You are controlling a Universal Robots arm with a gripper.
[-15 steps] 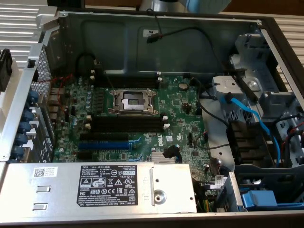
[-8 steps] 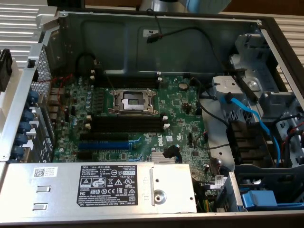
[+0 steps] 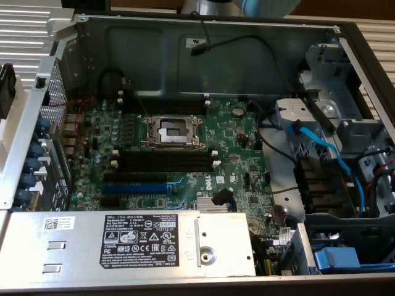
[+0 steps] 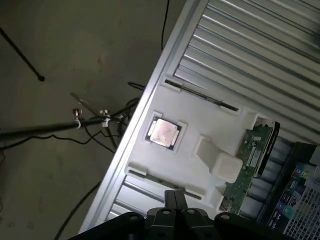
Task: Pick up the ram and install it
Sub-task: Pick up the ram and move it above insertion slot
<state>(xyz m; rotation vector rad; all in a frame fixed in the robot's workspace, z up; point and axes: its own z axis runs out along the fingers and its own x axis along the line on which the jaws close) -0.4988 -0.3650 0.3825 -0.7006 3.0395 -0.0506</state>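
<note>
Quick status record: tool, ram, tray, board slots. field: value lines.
tool: shut, over the white tray's edge, nothing gripped that shows
ram: two thin dark strips standing in the white tray, apart from the tool
cpu chip: in a tray pocket
black slots: on the motherboard, no stick seated
task: ram not yet picked up

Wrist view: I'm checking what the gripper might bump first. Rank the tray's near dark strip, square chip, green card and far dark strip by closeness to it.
1. Near dark strip, at the tray edge right by the gripper.
2. Square chip, mid-tray, and green card, along one side: too close to call.
3. Far dark strip, at the opposite edge.
</note>
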